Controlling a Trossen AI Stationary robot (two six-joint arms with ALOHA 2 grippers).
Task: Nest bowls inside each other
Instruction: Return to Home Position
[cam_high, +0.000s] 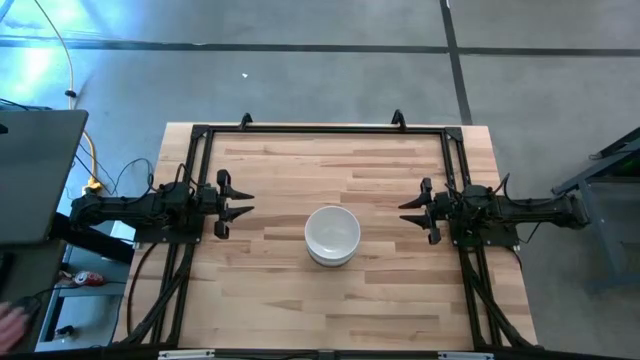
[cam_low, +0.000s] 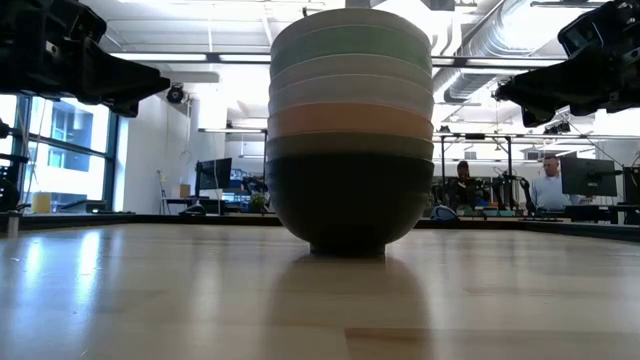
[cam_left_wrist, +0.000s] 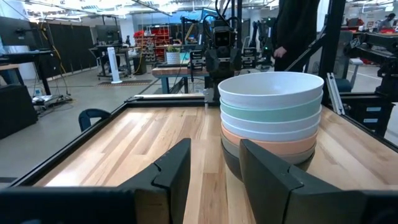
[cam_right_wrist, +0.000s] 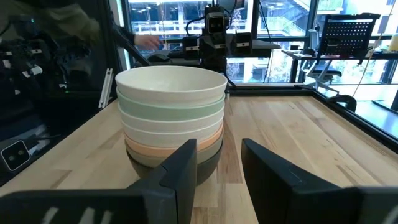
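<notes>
High view: seven bowls (cam_high: 332, 236) nested in single stack at table (cam_high: 290, 300) centre, top white bowl (cam_left_wrist: 270, 87) open upward. Low view: black bowl (cam_low: 350, 205) at bottom, resting on table; olive-grey bowl (cam_low: 350, 146) next, then peach-orange bowl (cam_low: 350, 120); mint green bowl (cam_low: 350, 45) just under top. Left gripper (cam_high: 240, 203) by left table edge, well apart from stack, fingers spread, empty. Right gripper (cam_high: 413, 207) by right edge, fingers spread, empty.

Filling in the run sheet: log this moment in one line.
bowl stack: nested, white on top | left hand: open, empty, off stack | right hand: open, empty, off stack
</notes>
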